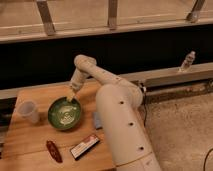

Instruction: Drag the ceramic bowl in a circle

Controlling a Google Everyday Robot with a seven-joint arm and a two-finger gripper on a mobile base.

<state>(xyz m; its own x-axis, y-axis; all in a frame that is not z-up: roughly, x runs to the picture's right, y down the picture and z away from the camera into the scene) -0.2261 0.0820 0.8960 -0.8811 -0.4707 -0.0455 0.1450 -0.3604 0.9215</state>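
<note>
The bowl [63, 114] sits on the wooden bench [30, 141], left of the middle, glazed green inside with a pale patch at the bottom. The arm reaches over from the right and bends down, so the tool [71, 97] is at the bowl's far right rim. I cannot tell whether it touches the rim or is just above it. Nor can I tell whether the closed tool is empty or pinching the rim.

A clear cup [28, 111] stands just left of the bowl. A small grey block [97, 120] lies near its right side. A flat packet [84, 146] lies in front, with a dark red bar [53, 151] beside it. A bottle [187, 61] stands on a ledge well apart.

Being ceramic, the bowl is likely heavy for its size, stiff and brittle, with a slick glaze. It should slide on the wood without tipping if moved low. A knock against the cup or a fall off the bench could chip it. The rim is the sensible hold: one side of the tool inside the wall and the other outside, pinched firmly since glaze slips. The circle should be tight, as the cup and block leave little room on either side.
</note>
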